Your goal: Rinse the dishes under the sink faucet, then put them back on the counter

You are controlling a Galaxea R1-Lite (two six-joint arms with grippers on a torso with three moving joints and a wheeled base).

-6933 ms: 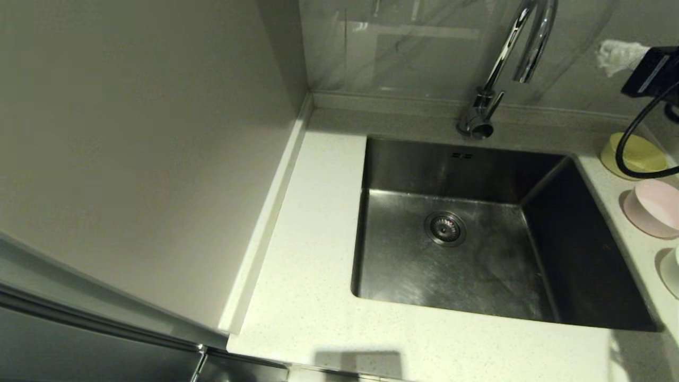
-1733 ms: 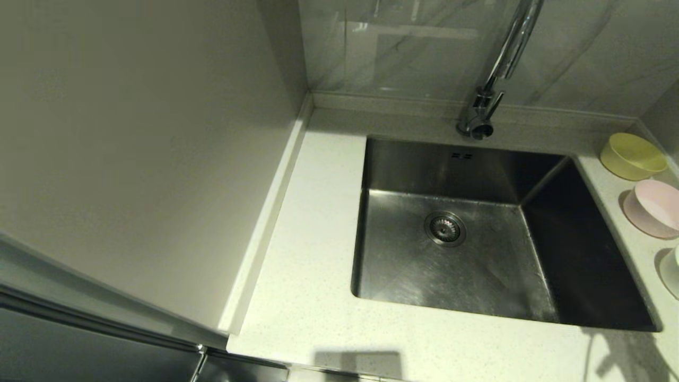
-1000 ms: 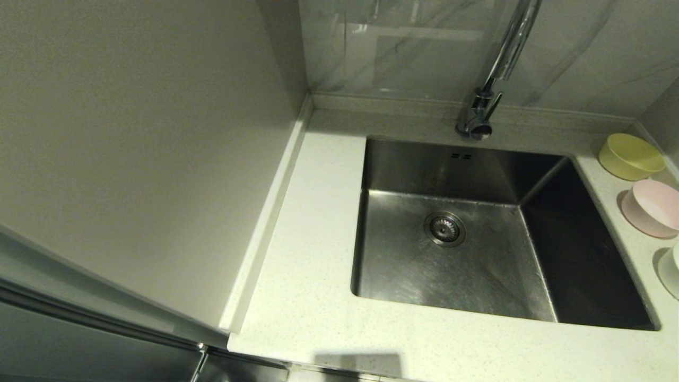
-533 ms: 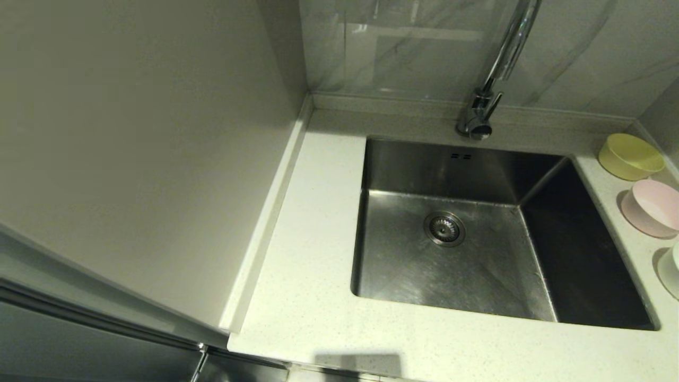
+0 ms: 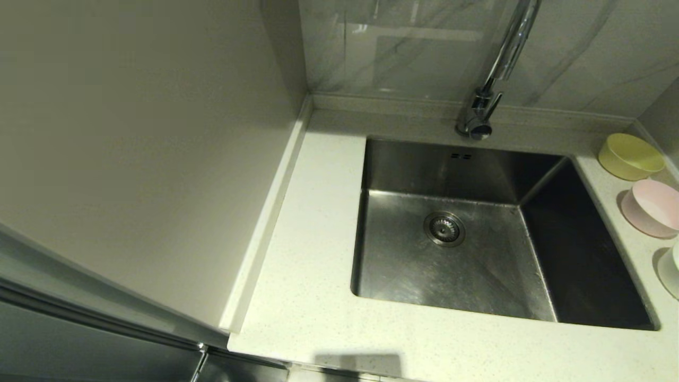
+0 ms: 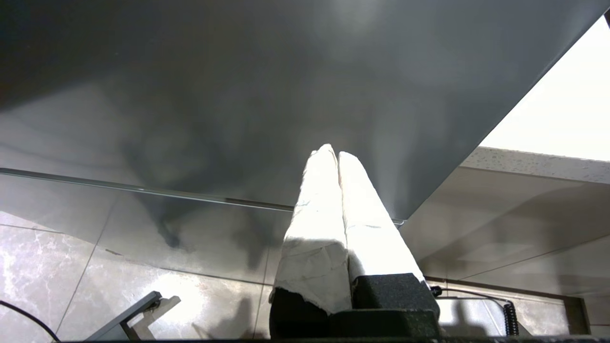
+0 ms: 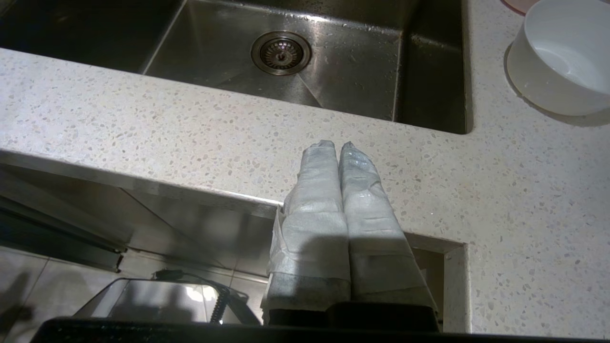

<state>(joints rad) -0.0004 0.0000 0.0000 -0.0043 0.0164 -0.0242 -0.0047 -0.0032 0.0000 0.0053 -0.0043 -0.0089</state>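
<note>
Three bowls stand in a row on the counter (image 5: 318, 276) right of the sink (image 5: 403, 164): yellow-green bowl (image 5: 630, 156) at the back, pale pink bowl (image 5: 652, 208) in the middle, white bowl (image 5: 671, 271) nearest, cut by the picture's edge. The white bowl (image 7: 562, 55) also shows in the right wrist view. The chrome faucet (image 5: 496, 69) rises behind the wet sink, its spout's end in view. Neither arm appears in the head view. My right gripper (image 7: 333, 145) is shut and empty over the counter's front edge. My left gripper (image 6: 332, 151) is shut and empty, low beside a grey cabinet panel.
A tall grey panel (image 5: 132, 159) walls off the counter's left side. A tiled wall (image 5: 414, 48) rises behind the faucet. The round strainer drain (image 5: 444, 228) sits in the sink floor. The floor below the counter is tiled (image 6: 143, 286).
The right arm, raised near the faucet and yellow-green bowl 6.9 s ago, has left the head view. The faucet spout has turned left, in line with its stem. Nothing has moved in the last second.
</note>
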